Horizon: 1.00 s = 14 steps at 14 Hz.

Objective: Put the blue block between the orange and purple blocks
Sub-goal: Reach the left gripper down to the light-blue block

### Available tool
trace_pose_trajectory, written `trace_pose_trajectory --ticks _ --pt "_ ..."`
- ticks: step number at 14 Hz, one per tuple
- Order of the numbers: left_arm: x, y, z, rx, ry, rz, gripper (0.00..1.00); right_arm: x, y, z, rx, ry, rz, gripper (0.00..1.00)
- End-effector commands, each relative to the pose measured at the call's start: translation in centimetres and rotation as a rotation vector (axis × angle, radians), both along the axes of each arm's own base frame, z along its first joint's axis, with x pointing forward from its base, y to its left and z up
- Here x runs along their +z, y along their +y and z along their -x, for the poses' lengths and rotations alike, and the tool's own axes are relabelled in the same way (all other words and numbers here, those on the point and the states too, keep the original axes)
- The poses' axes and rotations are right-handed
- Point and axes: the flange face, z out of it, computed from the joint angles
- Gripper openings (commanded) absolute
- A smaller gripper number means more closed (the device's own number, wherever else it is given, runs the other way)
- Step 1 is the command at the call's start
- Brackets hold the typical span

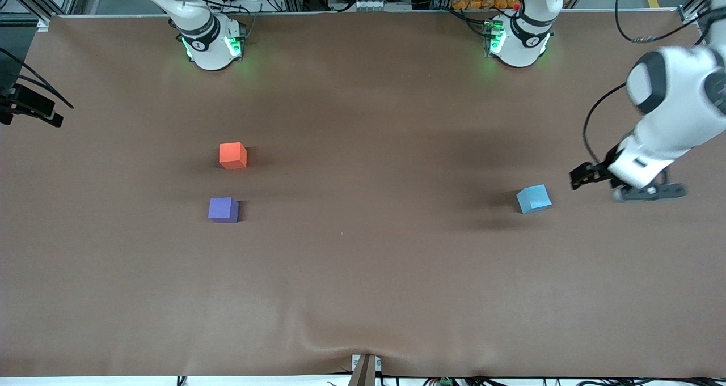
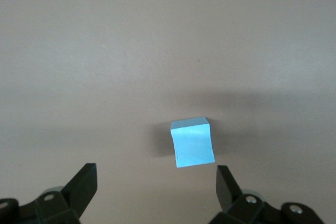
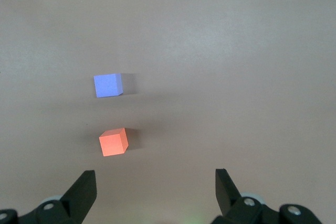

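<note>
Purple block (image 1: 223, 210): nearest the front camera.
Blue block (image 1: 534, 199): well apart from it, toward the left arm's end, not yet grasped.
Orange block (image 1: 233, 155): just farther than purple; gap unfilled.
Left gripper (image 1: 615, 185): wide open, empty, near blue.
Right gripper (image 3: 155, 190): open, empty, waiting above orange.

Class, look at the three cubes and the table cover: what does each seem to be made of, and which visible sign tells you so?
Blue block, orange block and purple block: probably foam or painted wood; flat matte faces, no glare, crisp edges. Which of the two cannot be told. Table cover: apparently brown cloth or a soft mat; dull surface, with a ripple at the edge nearest the front camera.
</note>
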Motion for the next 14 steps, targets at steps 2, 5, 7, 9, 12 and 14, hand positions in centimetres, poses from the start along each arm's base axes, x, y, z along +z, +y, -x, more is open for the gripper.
trace_pose_trajectory --ticks 2,5,7,9,12,14 --pt "-7.0 -0.6 -1.2 -0.018 0.011 0.023 1.0 0.4 0.2 0.0 -0.004 0.001 0.003 1.0" --pt "-11.4 -3.4 -1.0 -0.025 0.047 0.078 1.0 0.4 0.2 0.0 -0.005 0.001 0.003 1.0" --pt "-12.8 -3.6 -0.8 -0.026 0.057 0.082 1.0 0.4 0.2 0.0 -0.005 0.001 0.003 1.0" --pt "-13.9 -3.5 -0.2 -0.026 0.078 0.083 1.0 0.3 0.2 0.0 -0.005 0.003 0.003 1.0" --pt "-14.6 -2.3 0.5 -0.01 0.097 0.082 1.0 0.1 0.2 -0.2 -0.005 0.007 0.003 1.0" --pt "-15.5 -1.7 0.6 0.0 0.112 0.085 1.0 0.0 0.2 -0.2 -0.005 0.009 0.003 1.0"
